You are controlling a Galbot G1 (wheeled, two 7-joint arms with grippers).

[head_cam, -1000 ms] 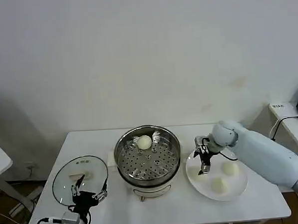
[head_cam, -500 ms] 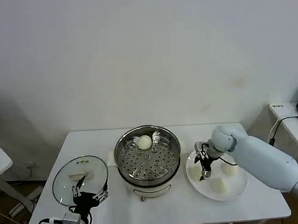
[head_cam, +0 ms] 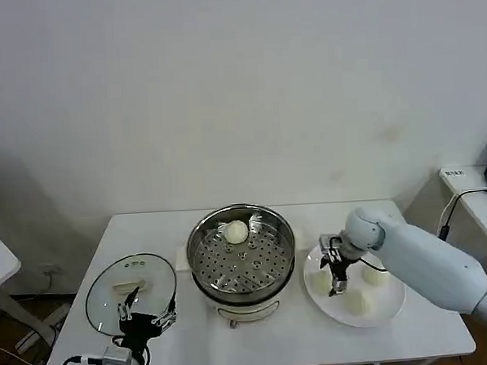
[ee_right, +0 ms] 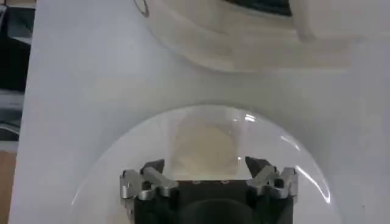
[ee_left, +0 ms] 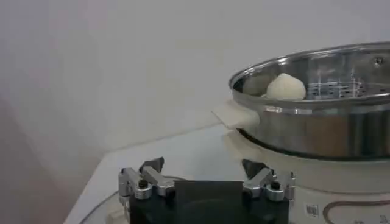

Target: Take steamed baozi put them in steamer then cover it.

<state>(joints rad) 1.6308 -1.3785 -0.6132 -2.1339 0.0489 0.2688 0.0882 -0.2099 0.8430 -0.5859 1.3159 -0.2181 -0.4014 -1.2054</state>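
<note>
Just under the right claw (head_cam: 336, 285) sits a flat, glossy white plate (head_cam: 381, 313) with three smooth, cream-white buns: one (head_cam: 320, 281) directly beneath the spread fingers, which straddle it with a gap on each side and grip nothing (the wrist view shows the pale dome (ee_right: 204, 149) between the open tips), and two others (head_cam: 374, 274) (head_cam: 357, 301) on the claw's far side from the pot. Beside the claw toward the table's middle stands the round, shiny steel steamer (head_cam: 241, 252), its holed tray carrying one bun (head_cam: 235, 231). Well apart, the left claw (head_cam: 144, 318) hangs open and empty by the clear glass lid (head_cam: 130, 286).
</note>
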